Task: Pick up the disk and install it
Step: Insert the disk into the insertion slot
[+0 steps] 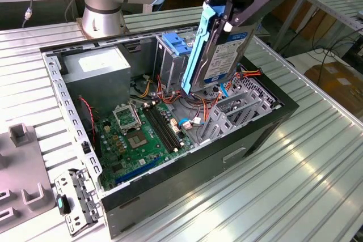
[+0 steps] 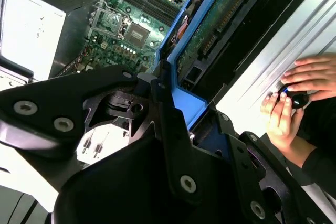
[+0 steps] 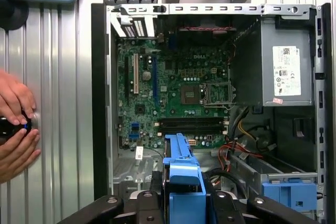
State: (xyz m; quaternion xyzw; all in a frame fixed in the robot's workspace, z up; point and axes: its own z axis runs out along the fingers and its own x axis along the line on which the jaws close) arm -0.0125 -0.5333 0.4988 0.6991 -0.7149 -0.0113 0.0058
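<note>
Hand (image 1: 231, 21) around disk (image 1: 214, 46), its label (image 1: 225, 62) in exterior view

A black gripper (image 2: 191, 111) holds the disk (image 2: 220, 19) edge-on between its jaws, showing the disk's label and a blue side rail (image 2: 176, 40). Beyond lies an open computer's motherboard (image 2: 128, 30), with a grey power-supply box (image 2: 31, 30) beside it. A person's hands (image 2: 310, 74) cup a small dark object (image 2: 299, 99) on the ribbed metal table (image 2: 294, 24).

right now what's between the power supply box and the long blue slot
The CPU socket on the motherboard, seen in the first wrist view.
</note>
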